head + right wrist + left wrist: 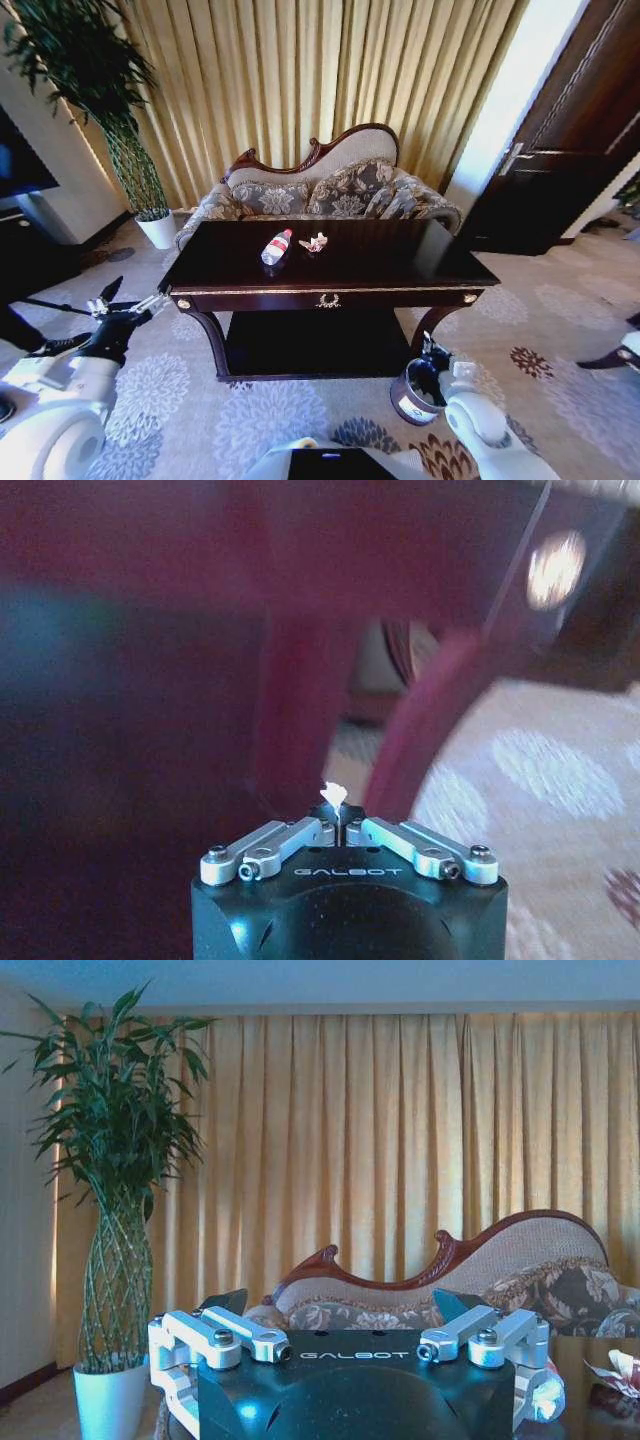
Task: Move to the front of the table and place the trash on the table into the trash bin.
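We're facing the worktop (pixel 400 262) w/ 1 bottle (pixel 277 246) and 1 paper wad (pixel 314 242) lying mid-top; 1 trash bin (pixel 412 392) by its right leg. Right claw (pixel 337 823) — pinched on a white scrap (pixel 333 794) — is hanging over the bin: centre, then release. Left claw (pixel 113 300) is spread wide, empty.

My right gripper (pixel 334 810) sat with its fingers pressed together on a small whitish scrap of trash (pixel 333 794), which stuck out past the tips. Just beyond it stood a curved dark leg of the table (pixel 300 690), blurred, and floral patterned carpet (pixel 560 800) lay beside that.
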You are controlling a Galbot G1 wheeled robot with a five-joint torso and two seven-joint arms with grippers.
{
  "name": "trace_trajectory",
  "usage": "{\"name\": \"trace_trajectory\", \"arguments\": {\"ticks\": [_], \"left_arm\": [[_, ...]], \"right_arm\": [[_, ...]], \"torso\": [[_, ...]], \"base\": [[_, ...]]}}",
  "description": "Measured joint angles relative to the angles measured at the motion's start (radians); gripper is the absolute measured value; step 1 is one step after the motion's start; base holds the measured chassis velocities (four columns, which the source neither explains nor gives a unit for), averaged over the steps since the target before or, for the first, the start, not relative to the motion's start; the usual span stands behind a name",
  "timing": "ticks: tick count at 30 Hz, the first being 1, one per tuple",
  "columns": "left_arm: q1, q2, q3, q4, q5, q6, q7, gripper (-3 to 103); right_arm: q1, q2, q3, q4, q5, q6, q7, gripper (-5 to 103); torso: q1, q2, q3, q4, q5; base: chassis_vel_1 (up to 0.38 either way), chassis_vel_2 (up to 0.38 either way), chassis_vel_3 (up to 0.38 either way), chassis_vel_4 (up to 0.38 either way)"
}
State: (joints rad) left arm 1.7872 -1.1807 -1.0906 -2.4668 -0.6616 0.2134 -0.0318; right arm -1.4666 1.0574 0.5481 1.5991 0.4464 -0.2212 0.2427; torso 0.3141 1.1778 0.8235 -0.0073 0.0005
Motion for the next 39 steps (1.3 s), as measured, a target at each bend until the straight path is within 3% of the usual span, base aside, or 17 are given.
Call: {"name": "trace_trajectory", "arguments": {"ticks": [9, 17, 22, 23, 25, 27, 30, 36, 39], "left_arm": [[0.001, 0.002, 0.002, -0.024, -0.008, 0.001, -0.001, 100], [0.013, -0.004, -0.002, -0.033, -0.007, 0.001, -0.001, 100], [0.015, -0.003, -0.005, -0.033, -0.005, 0.001, -0.002, 100], [0.015, -0.003, -0.005, -0.033, -0.005, 0.001, -0.002, 100], [0.015, -0.003, -0.004, -0.034, -0.003, 0.000, -0.002, 100], [0.014, -0.003, -0.002, -0.034, -0.002, 0.000, -0.004, 100], [0.013, -0.004, 0.000, -0.034, -0.002, -0.001, -0.006, 100], [0.014, -0.004, -0.002, -0.034, -0.002, -0.002, -0.006, 100], [0.014, -0.006, -0.001, -0.034, -0.002, -0.002, -0.006, 100]], "right_arm": [[0.272, 0.039, -0.038, -0.526, -0.100, 0.031, -0.038, 1], [0.347, 0.064, -0.021, -0.684, -0.188, 0.029, -0.036, 0], [0.352, 0.078, -0.015, -0.691, -0.220, 0.021, -0.033, 27], [0.352, 0.078, -0.015, -0.691, -0.220, 0.021, -0.033, 27], [0.344, 0.076, -0.014, -0.673, -0.220, 0.020, -0.032, 37], [0.338, 0.072, -0.014, -0.664, -0.219, 0.019, -0.032, 37], [0.326, 0.063, -0.014, -0.644, -0.215, 0.019, -0.031, 54], [0.316, 0.058, -0.010, -0.629, -0.197, 0.018, -0.030, 71], [0.304, 0.059, -0.006, -0.613, -0.184, 0.018, -0.030, 86]], "torso": [[0.000, 0.000, 0.000, -0.0001, -0.0004], [0.000, 0.000, 0.000, 0.0001, -0.0005], [0.000, 0.000, 0.000, -0.0002, -0.0005], [0.000, 0.000, 0.000, -0.0002, -0.0005], [0.000, 0.000, 0.000, 0.0000, -0.0004], [0.000, 0.000, 0.000, -0.0002, -0.0005], [0.000, 0.000, 0.000, -0.0002, -0.0007], [0.000, 0.000, 0.000, -0.0002, -0.0006], [0.000, 0.000, 0.000, -0.0001, -0.0007]], "base": [[0.000, 0.000, 0.000, 0.000], [0.000, 0.000, 0.000, 0.000], [0.000, 0.000, 0.000, 0.000], [0.000, 0.000, 0.000, 0.000], [0.000, 0.000, 0.000, 0.000], [0.000, 0.000, 0.000, 0.000], [0.000, 0.000, 0.000, 0.000], [0.000, 0.000, 0.000, 0.000], [0.000, 0.000, 0.000, 0.000]]}}
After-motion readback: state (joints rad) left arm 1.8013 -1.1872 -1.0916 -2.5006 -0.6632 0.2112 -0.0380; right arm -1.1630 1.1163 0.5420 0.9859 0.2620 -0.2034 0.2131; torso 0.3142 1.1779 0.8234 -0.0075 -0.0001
